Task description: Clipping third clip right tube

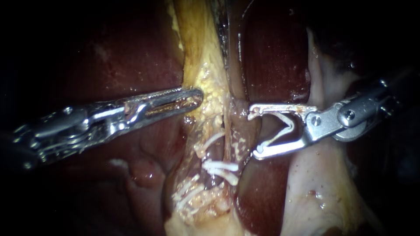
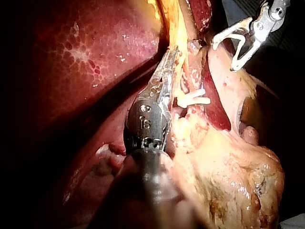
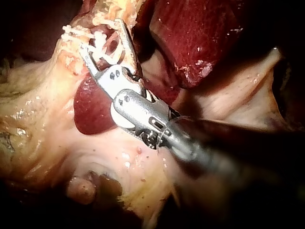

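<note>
**White plastic V-shaped clip [image 1: 288,124] beside tan right tube [image 1: 239,127]**

Silver right instrument [image 1: 255,133] grips it in a wide-spread pincer, tips just short of the tube. Closing here could catch only the tube's edge, or dark red liver [image 1: 271,57].

Right instrument [image 1: 253,133] shiny metal; clip [image 1: 288,123] matt plastic.

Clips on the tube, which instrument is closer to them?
Right. The right instrument, holding an open clip, sits just beside the clips; the left instrument is farther off, above them.
</note>
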